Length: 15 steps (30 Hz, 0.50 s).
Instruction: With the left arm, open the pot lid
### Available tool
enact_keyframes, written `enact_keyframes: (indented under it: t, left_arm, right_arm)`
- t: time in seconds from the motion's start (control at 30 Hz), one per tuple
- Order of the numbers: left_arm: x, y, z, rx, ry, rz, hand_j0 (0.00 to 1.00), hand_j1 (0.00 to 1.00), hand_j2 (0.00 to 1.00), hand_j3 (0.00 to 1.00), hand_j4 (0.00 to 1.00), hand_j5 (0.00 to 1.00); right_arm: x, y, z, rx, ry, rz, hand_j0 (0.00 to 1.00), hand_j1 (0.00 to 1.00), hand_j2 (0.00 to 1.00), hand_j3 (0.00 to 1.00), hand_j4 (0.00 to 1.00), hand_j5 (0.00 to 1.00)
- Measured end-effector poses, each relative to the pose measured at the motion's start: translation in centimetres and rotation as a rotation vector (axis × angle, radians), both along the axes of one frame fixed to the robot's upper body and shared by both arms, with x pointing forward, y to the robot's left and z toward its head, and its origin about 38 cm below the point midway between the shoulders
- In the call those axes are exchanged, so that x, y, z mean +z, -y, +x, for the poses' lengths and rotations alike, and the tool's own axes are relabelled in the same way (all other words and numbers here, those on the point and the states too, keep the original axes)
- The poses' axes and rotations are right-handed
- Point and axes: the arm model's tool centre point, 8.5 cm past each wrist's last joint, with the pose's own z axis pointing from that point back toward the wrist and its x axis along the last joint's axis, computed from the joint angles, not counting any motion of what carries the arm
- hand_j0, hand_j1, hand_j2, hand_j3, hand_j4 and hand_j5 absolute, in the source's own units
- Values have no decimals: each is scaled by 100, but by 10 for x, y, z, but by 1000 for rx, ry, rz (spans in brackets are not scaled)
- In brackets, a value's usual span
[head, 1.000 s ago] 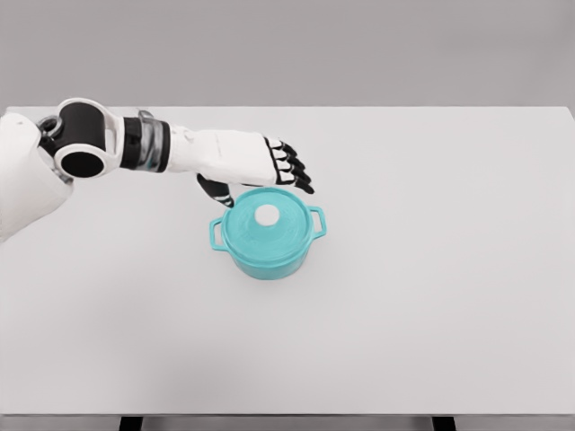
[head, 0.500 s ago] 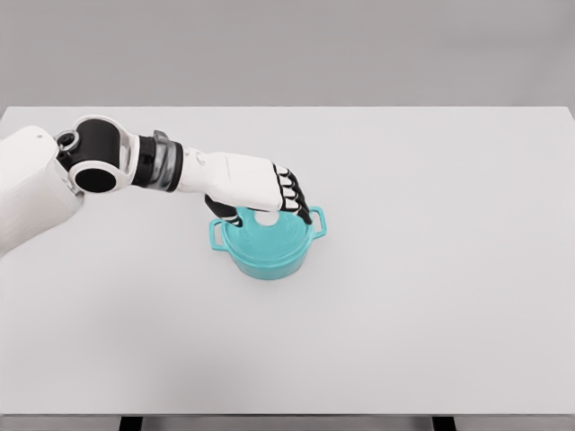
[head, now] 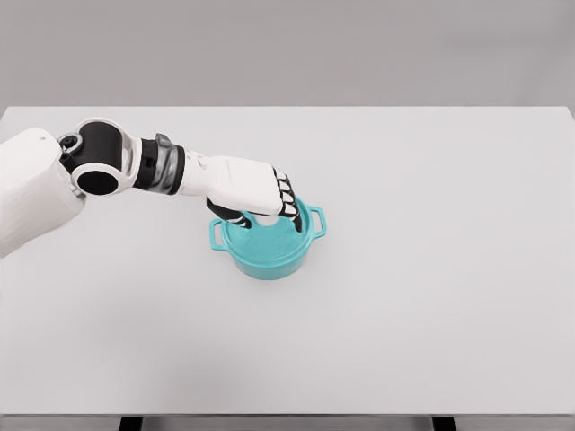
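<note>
A: Item one, nearest me: what's on the table [head: 431, 341]?

B: One teal pot [head: 267, 254], two side handles, lid [head: 260, 241] seated. It sits directly beneath my left hand [head: 256, 191]; no long axis to speak of, it's round.

A: Item two, the knob?

B: One white knob [head: 267, 218], centred on the lid, just under the palm. Fingers [head: 289, 203] curl down beyond it, thumb on the near side; whether they already pinch it I cannot tell.

A: Hands counted?

B: One, the left. I'd judge a straight upward lift comes next.
</note>
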Motion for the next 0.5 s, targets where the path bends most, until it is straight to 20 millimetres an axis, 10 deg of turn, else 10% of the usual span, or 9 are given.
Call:
enact_keyframes:
  t: [0.5]
  left_arm:
    - [1, 0, 1, -1, 5, 5, 54, 54, 54, 54, 54, 54]
  right_arm:
    - [0, 0, 0, 0, 0, 0, 100, 100, 100, 100, 100, 100]
